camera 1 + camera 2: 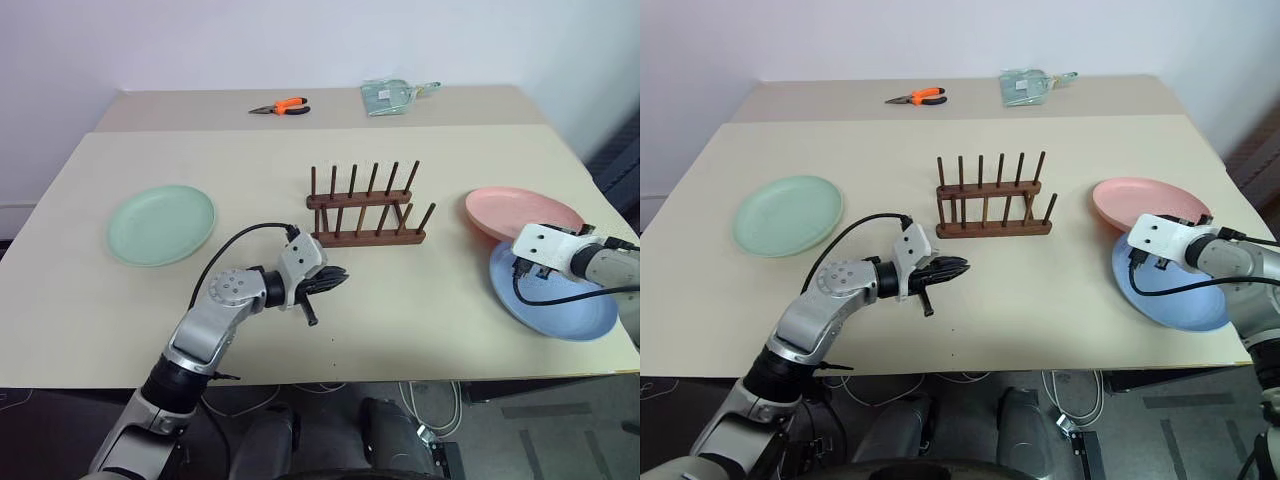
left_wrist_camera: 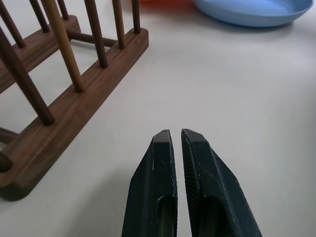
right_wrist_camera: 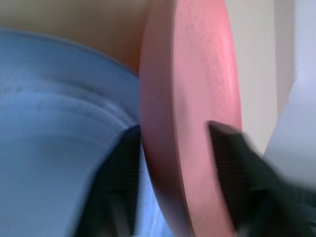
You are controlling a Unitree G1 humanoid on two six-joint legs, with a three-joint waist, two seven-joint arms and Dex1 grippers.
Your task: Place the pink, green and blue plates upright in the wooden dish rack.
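Observation:
The wooden dish rack (image 1: 365, 205) stands in the middle of the table with nothing between its pegs. The green plate (image 1: 160, 224) lies flat at the left. At the right, the pink plate (image 1: 520, 210) rests with its near edge over the blue plate (image 1: 560, 300). My left gripper (image 1: 335, 278) hovers shut and holding nothing, just in front of the rack's left end. In the right wrist view my right gripper (image 3: 173, 133) is on the pink plate's near rim (image 3: 190, 98), one finger under it and one on top, closing on it.
Orange-handled pliers (image 1: 282, 107) and a clear plastic item (image 1: 392, 96) lie on the far table behind. The blue plate lies close to the table's right front edge (image 1: 600, 372). Bare tabletop stretches between the rack and the plates.

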